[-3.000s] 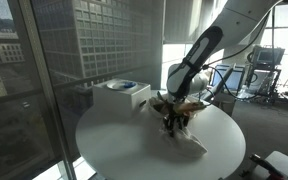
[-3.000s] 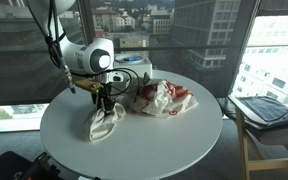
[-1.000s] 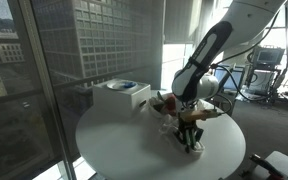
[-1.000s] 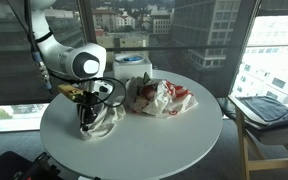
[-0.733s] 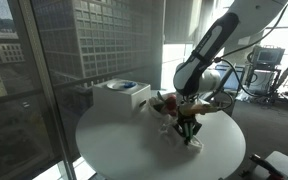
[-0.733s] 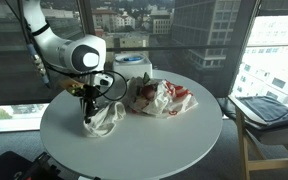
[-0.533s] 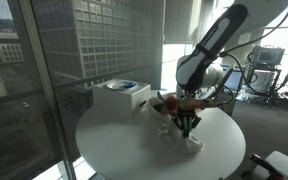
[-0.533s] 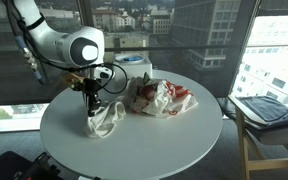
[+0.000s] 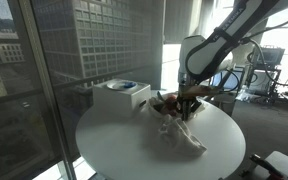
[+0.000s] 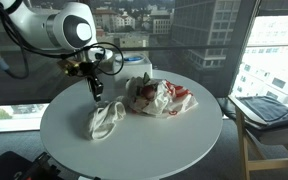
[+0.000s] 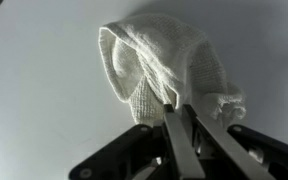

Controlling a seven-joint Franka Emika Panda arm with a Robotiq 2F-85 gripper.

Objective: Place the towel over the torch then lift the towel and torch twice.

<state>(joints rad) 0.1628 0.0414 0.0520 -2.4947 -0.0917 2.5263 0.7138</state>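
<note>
Off-white, the towel [image 10: 106, 122] hangs straight below the claw [image 10: 96, 95], its foot on the desk [image 10: 164, 140] away from the white box [image 9: 121, 96]. The claw's fingers are together, seemingly pinching its top fold. We cannot see the torch; the coming lift goes straight up.

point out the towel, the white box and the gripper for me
towel [image 10: 105, 122], exterior view, middle of the crumpled cloth
white box [image 9: 120, 100], exterior view, its side face
gripper [image 11: 177, 110], wrist view, between the tips of the fingers
</note>
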